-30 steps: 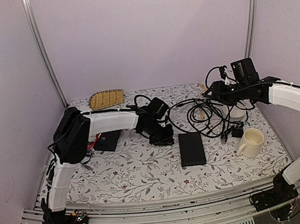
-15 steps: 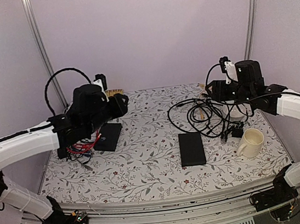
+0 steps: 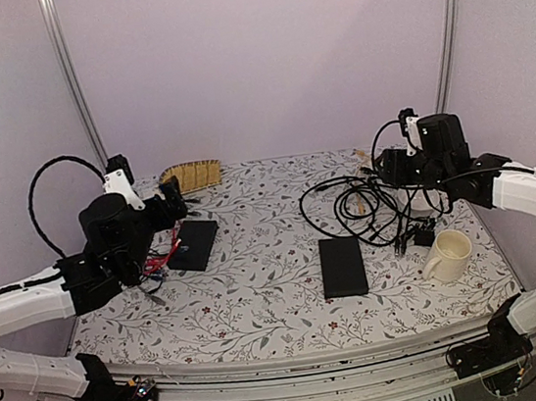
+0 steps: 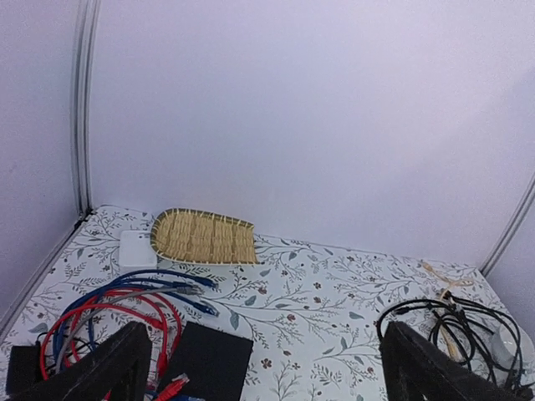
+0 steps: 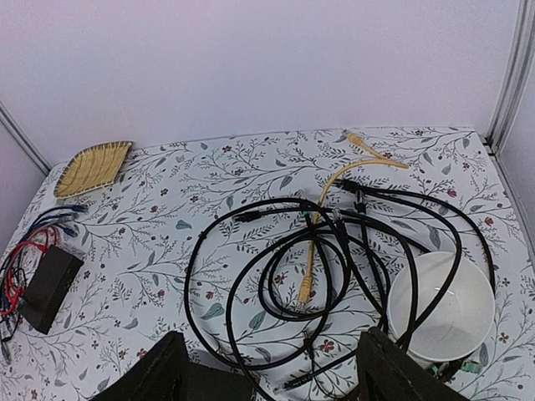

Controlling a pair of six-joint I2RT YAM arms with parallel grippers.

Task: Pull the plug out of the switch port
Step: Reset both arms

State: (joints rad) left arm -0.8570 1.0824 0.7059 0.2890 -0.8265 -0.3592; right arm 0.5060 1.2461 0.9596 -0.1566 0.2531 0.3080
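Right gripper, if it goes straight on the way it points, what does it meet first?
Probably the black cable tangle just ahead of the right gripper, though depth is unclear.

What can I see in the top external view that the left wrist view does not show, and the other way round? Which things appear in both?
Only the top external view shows the switch and the cream mug. Only the left wrist view shows a small white block beside the woven tray. Both views show the woven tray, the red and blue cables, the black square slab and the tangle of black cables.
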